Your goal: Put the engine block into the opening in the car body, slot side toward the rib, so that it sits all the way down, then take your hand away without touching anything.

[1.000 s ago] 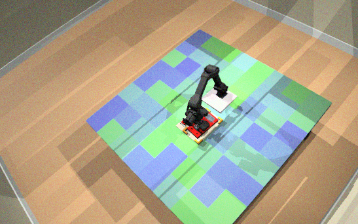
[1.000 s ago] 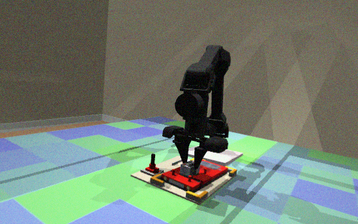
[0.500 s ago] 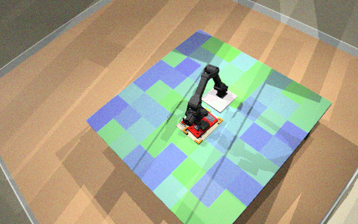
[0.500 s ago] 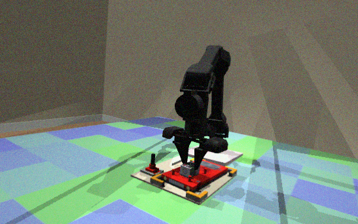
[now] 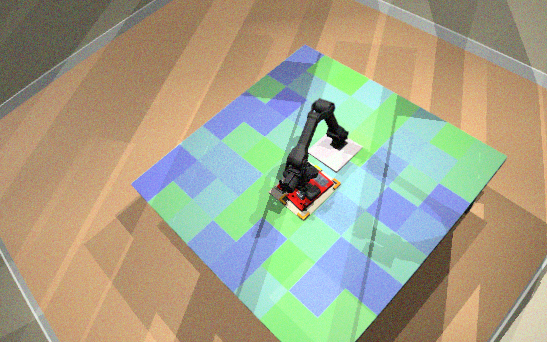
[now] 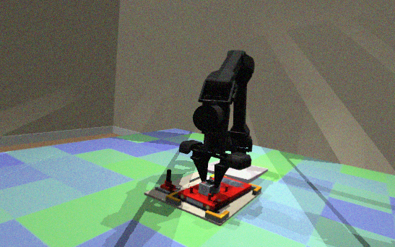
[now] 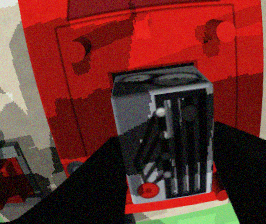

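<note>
My claw (image 6: pixel 210 180) (image 7: pixel 165 139) has the engine block (image 6: pixel 206 188) (image 7: pixel 166 135) pinched btwn its fingers, block at the opening in the red car body (image 6: pixel 230 195) (image 7: pixel 149 45) (image 5: pixel 296 201); can't tell how deep it sits. Body's on a pale board w/ orange corner pieces (image 6: pixel 217 215) (image 5: pixel 304 216), on the patchwork counter (image 5: pixel 249 170) (image 6: pixel 86 202). Red part w/ black peg (image 6: pixel 168 176) just beside the body.

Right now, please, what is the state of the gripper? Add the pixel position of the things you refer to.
Gripper (image 5: pixel 301 194) (image 6: pixel 210 182) (image 7: pixel 165 139): closed on the engine block (image 6: pixel 206 188) (image 7: pixel 186 145), one finger on each side.
</note>
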`<state>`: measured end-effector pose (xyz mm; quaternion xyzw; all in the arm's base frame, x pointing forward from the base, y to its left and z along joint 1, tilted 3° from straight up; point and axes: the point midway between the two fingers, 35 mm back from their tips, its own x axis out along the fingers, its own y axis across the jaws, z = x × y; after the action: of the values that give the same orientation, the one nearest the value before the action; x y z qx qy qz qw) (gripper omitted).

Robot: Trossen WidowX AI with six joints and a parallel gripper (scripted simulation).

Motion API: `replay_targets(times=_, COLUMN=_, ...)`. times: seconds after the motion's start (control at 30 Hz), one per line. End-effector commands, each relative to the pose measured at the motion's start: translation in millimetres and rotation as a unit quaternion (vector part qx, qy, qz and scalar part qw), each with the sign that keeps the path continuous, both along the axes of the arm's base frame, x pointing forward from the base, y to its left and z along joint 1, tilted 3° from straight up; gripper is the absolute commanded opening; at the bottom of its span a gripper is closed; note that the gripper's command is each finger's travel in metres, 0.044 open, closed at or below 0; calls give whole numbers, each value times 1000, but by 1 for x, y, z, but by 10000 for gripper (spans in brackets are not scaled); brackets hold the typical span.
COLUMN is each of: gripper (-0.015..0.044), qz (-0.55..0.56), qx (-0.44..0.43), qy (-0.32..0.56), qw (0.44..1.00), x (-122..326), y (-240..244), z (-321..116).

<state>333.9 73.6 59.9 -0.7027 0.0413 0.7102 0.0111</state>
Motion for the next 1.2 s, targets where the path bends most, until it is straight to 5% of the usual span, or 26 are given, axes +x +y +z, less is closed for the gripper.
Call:
replay_targets(times=0.0, gripper=159, qz=0, qx=2, qy=2, qw=1000, x=-1, y=0, z=-2)
replay_targets(times=0.1, gripper=159, qz=0, qx=2, qy=2, qw=1000, x=-1, y=0, z=-2)
replay_targets(times=0.47, gripper=440, qz=0, qx=0, qy=0, qw=1000, x=0, y=0, z=-1)
replay_targets(times=0.93, gripper=440, qz=0, qx=2, qy=2, qw=1000, x=1, y=-1, z=12)
replay_targets(times=1.17, gripper=256, qz=0, qx=2, qy=2, qw=1000, x=1, y=-1, z=12)
